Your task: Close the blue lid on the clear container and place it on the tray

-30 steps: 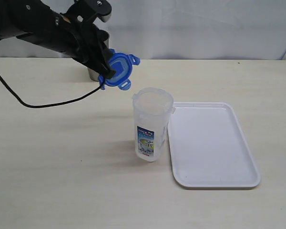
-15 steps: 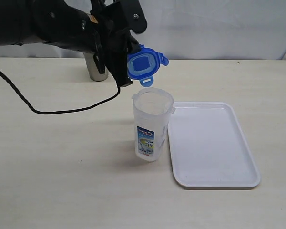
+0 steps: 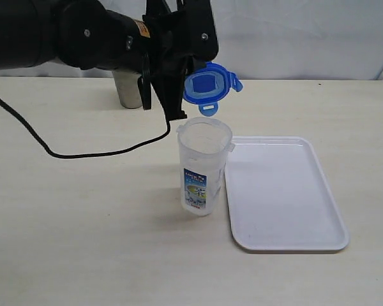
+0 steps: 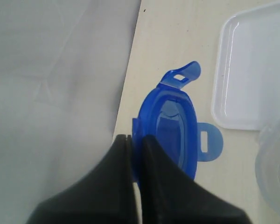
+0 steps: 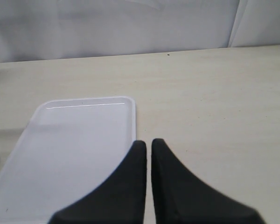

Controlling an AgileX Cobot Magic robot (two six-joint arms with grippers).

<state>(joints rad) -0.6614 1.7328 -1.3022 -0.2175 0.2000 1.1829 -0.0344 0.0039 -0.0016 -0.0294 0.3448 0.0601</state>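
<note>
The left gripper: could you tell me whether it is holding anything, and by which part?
The left gripper holds the blue lid by its edge, pinched between the fingers.

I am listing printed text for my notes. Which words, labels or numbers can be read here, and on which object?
No text can be read.
Label on the clear container: blue and yellow print, too small to read.
Blue lid: no print to read.

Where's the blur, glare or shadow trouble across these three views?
Exterior view: even soft light, blue lid and clear container sharp, only faint shadows. Left wrist view: left gripper close, black, without detail; lid slightly soft. Right wrist view: thin glare line along one rim of the tray; right gripper soft-edged.
</note>
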